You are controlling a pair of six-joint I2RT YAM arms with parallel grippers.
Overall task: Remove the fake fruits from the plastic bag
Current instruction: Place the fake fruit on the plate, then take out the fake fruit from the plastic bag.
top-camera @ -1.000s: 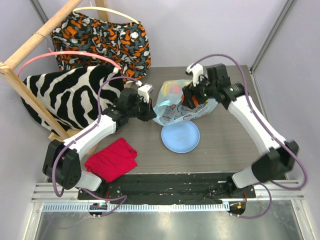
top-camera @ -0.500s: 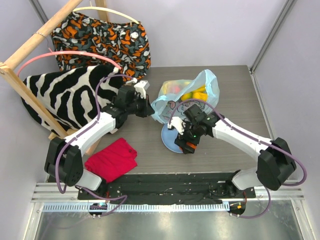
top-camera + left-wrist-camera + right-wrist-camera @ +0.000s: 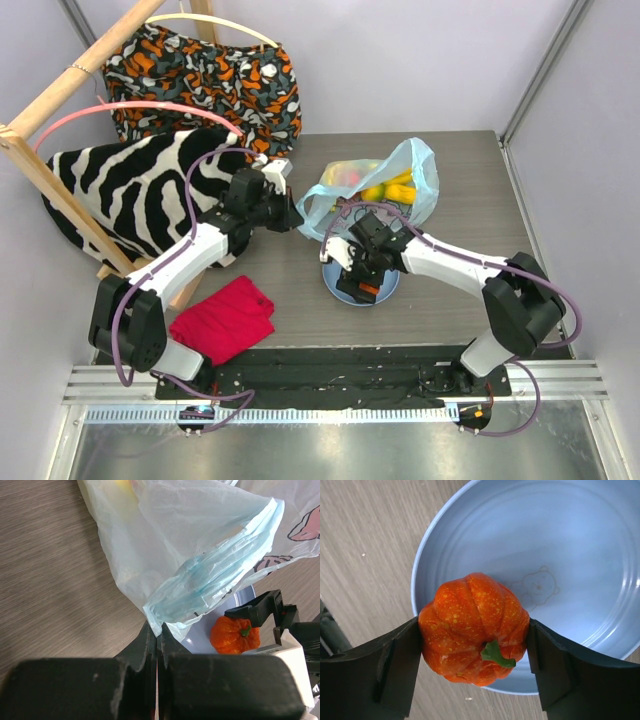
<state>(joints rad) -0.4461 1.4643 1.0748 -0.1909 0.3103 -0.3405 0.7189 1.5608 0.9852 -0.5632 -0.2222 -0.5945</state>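
The ribbed orange fruit (image 3: 472, 622) looks like a mini pumpkin tbh: glossy, speckled with yellow flecks, with a little green stem on the side toward my wrist camera. My right claw (image 3: 475, 650) is clamped on it, one finger pressed against each side, so it sits dead centre between them. Right under it is the light-blue plate (image 3: 560, 555) with a faint bear printed on it. I can't tell if the fruit touches the plate or hangs just above it. The plastic bag (image 3: 418, 170) lies beyond that claw, just past the plate's far rim. It's thin, crinkly and light blue with cartoon prints, and yellow fruits (image 3: 387, 187) show inside. My left claw (image 3: 157, 630) is pinched together on a bunched edge of the bag, which fans out straight ahead of its fingertips.
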